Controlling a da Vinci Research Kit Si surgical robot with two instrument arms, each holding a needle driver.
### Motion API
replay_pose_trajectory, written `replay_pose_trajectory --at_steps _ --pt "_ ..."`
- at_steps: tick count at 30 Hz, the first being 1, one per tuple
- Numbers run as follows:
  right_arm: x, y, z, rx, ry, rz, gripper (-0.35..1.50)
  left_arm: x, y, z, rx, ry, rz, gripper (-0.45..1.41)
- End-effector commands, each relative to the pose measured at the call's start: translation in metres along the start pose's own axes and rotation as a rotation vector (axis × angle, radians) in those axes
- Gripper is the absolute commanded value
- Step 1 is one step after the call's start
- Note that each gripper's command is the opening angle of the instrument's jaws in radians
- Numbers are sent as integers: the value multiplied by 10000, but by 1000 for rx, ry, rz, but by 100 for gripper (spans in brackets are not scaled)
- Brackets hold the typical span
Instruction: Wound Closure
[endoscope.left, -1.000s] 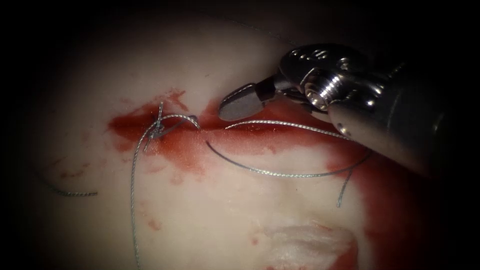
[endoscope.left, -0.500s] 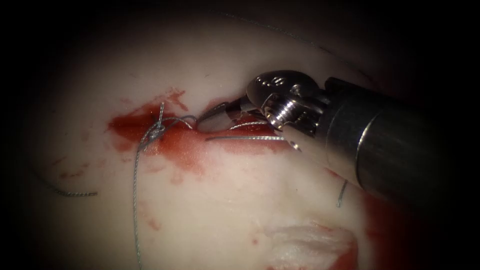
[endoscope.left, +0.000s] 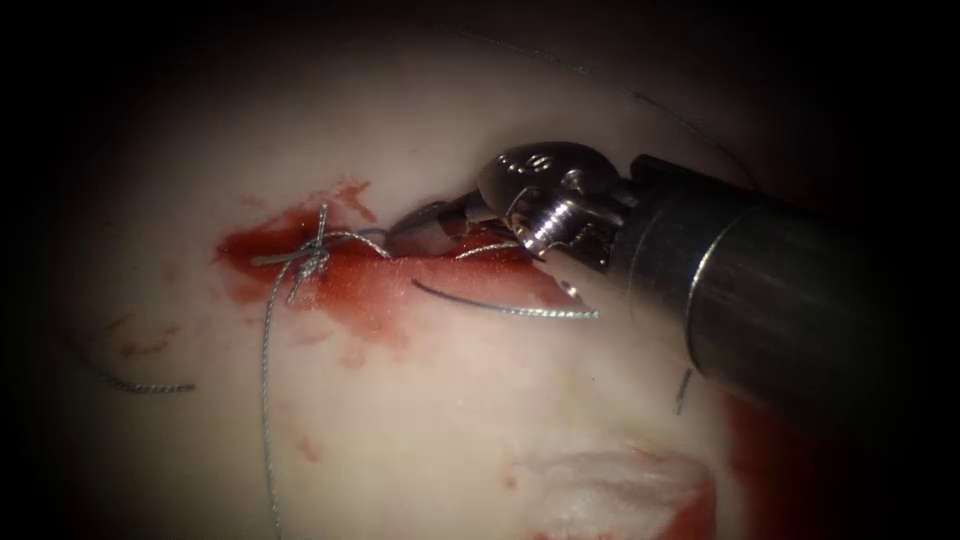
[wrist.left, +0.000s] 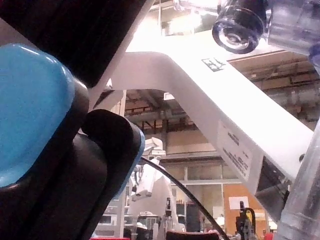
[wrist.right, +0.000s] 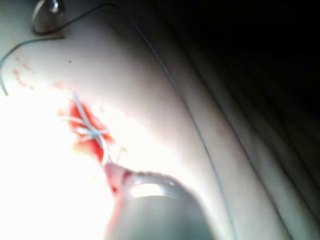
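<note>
The tissue (endoscope.left: 420, 420) carries a cut (endoscope.left: 380, 270) wet with red fluid. A knot (endoscope.left: 315, 256) of thread sits at the left end of the cut, also seen as the knot (wrist.right: 90, 131) in the right wrist view. My right tool (endoscope.left: 405, 232) comes in from the right and its tip meets the thread (endoscope.left: 360, 236) just right of the knot. The jaws look shut on that thread. A loose curve of thread (endoscope.left: 510, 310) lies below the tool. One long strand (endoscope.left: 265, 400) runs down from the knot.
A cut end of thread (endoscope.left: 135, 385) lies on the tissue at the far left. A short piece of thread (endoscope.left: 683, 390) shows beside the right shaft (endoscope.left: 760, 300). A pale raw patch (endoscope.left: 610, 490) sits near the front edge. A fine thread (wrist.right: 190, 120) runs across the tissue.
My right tool has moved left and down from above the cut to the thread beside the knot. The loose loop of thread under it has grown shorter. A short tail now sticks out left of the knot.
</note>
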Motion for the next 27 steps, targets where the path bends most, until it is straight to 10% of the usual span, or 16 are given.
replay_pose_trajectory --at_steps 1,11,27 --pt "11 4 6 8 -4 10 -35 -12 -2 4 3 -6 4 -45" --pt "4 0 38 35 18 71 -35 -12 -2 4 4 -4 5 -45" --pt "47 -5 31 -181 356 172 -35 -12 -3 4 7 -2 6 -45"
